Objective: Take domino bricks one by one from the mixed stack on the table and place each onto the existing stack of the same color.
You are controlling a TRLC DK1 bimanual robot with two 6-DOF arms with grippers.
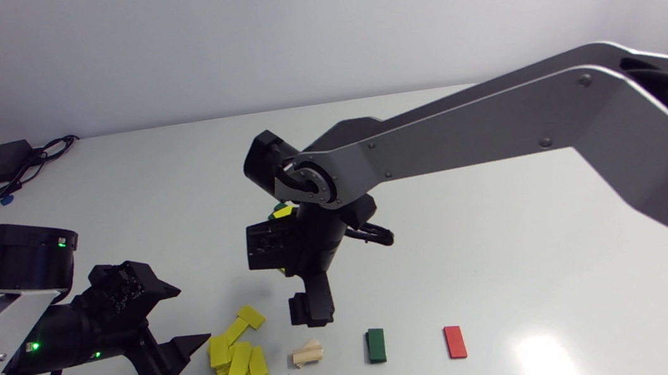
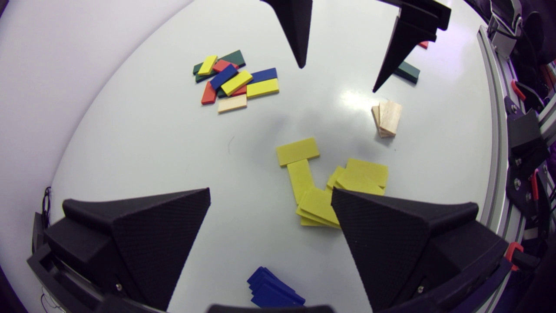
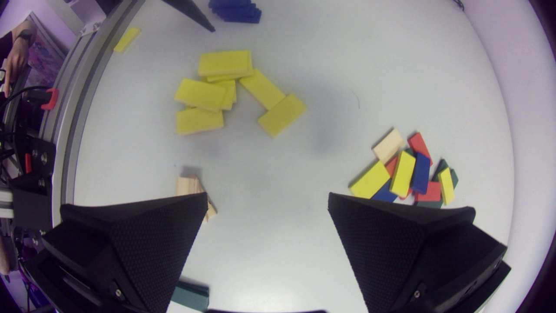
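Head view: our right arm hides most of the mixed stack (image 2: 232, 82); the left wrist view shows it whole, mid-counter (image 1: 504, 224). The blue stack (image 2: 273, 289) is plain only in the wrist views, under our left gripper (image 2: 270, 193). Both grippers are spread and empty; the right gripper (image 3: 267, 195) hovers just beyond the wooden stack (image 1: 308, 354).

The mixed stack (image 2: 232, 82) is yellow, blue, red, dark green and pale wood colour. The counter (image 2: 152, 143) is white, the fingers (image 2: 147, 243) black.
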